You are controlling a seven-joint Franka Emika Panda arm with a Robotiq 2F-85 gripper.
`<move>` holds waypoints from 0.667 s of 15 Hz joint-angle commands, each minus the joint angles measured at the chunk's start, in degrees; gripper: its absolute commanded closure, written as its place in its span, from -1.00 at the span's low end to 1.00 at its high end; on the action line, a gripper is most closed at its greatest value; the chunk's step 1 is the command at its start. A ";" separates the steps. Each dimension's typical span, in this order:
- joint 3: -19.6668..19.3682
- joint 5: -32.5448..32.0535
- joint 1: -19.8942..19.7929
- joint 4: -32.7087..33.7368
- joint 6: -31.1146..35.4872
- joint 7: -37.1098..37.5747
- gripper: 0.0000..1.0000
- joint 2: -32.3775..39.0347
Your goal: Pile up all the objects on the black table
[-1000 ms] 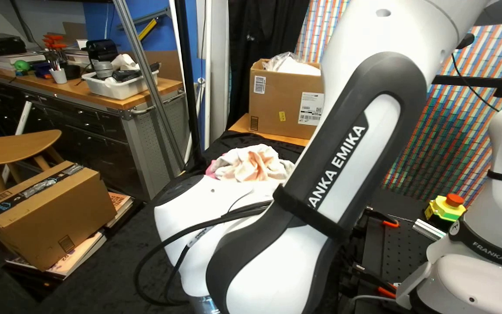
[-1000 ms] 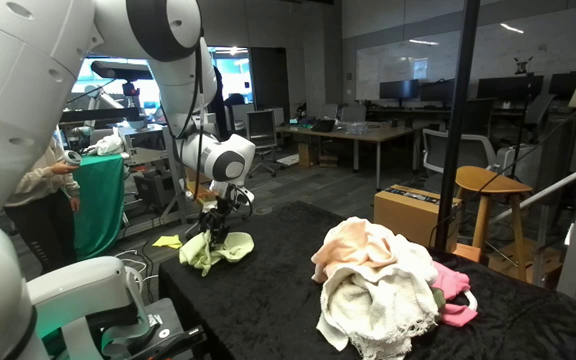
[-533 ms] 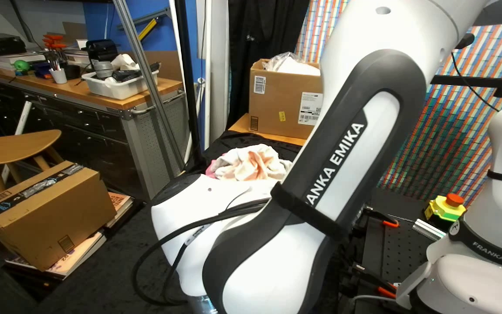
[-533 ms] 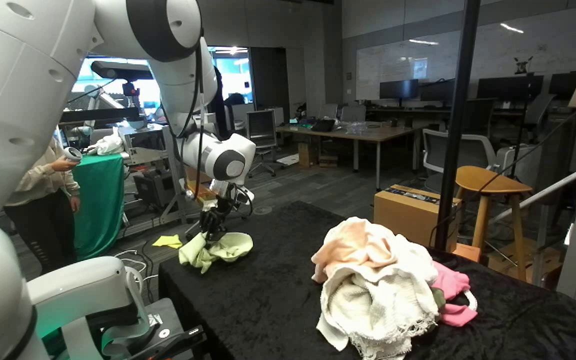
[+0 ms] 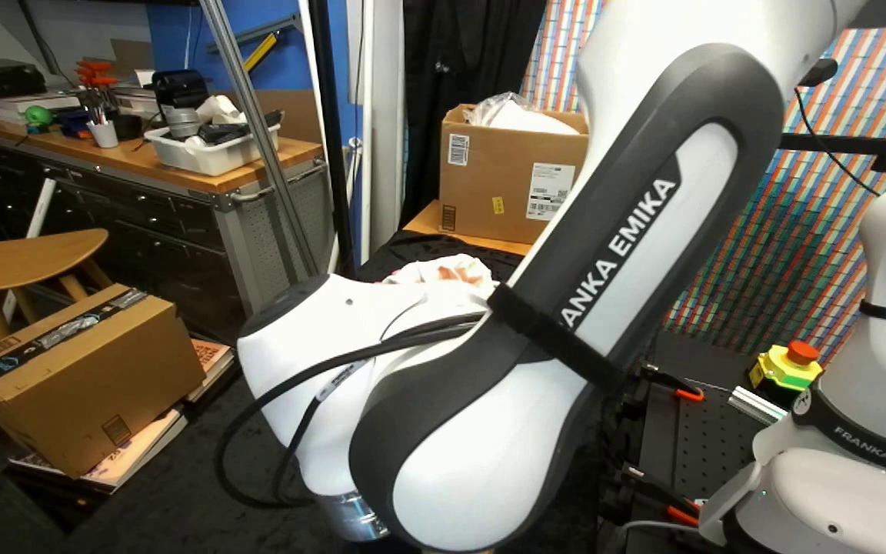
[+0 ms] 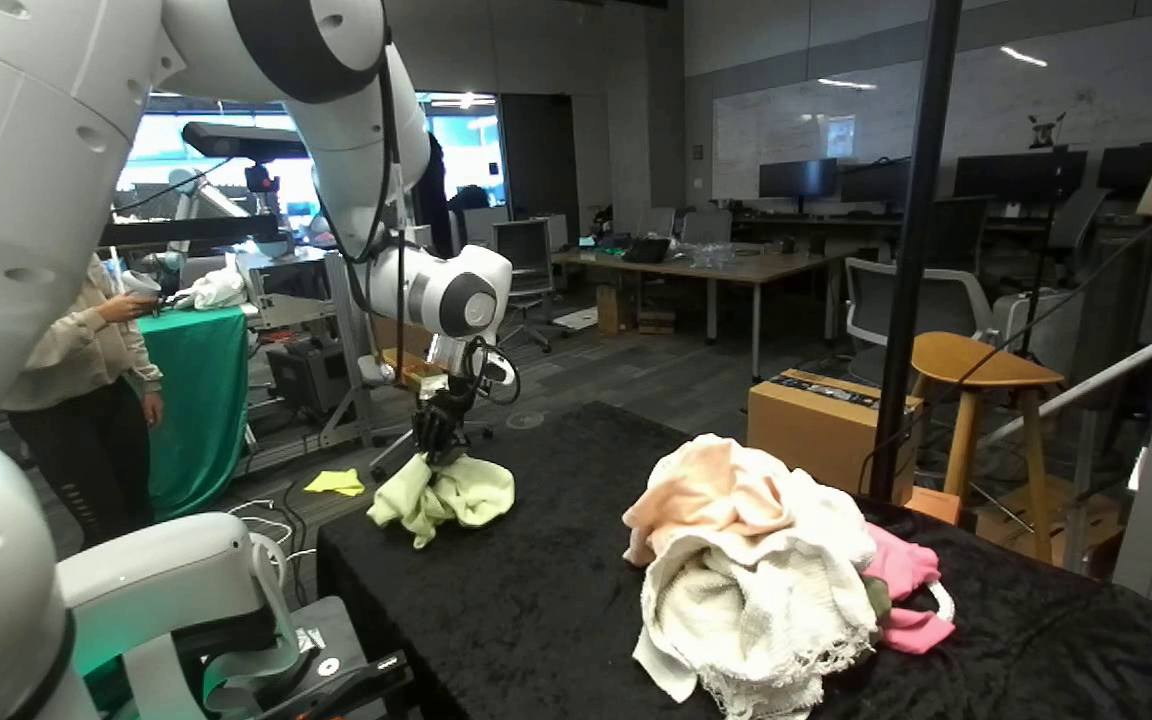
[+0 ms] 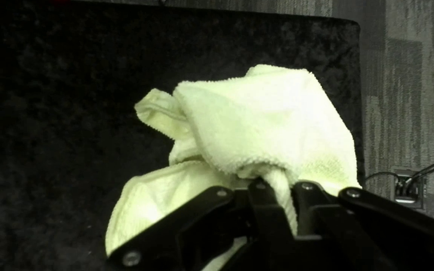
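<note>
The gripper [image 7: 284, 189] is closed, pinching a narrow fold of the green cloth [image 6: 444, 492] over the black table [image 6: 536, 600], lower left in an exterior view. That slight hold may slip, dropping it short of the pile [image 6: 756, 570], lower right there. The wrist view alone shows the fold clearly, but no pile.

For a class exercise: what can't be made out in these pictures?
Wrist view: part of the yellow-green cloth, behind the hand.
An exterior view: bottom of the cloth pile, behind the arm.
An exterior view: face of the person, behind the arm.
An exterior view: text on the label, too small.
</note>
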 commanded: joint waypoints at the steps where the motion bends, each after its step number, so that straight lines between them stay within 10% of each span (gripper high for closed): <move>1: -2.93 -5.04 1.98 -0.28 -3.41 4.25 0.84 -4.98; 10: -9.41 -17.36 -0.94 -1.09 -2.86 16.45 0.85 -10.75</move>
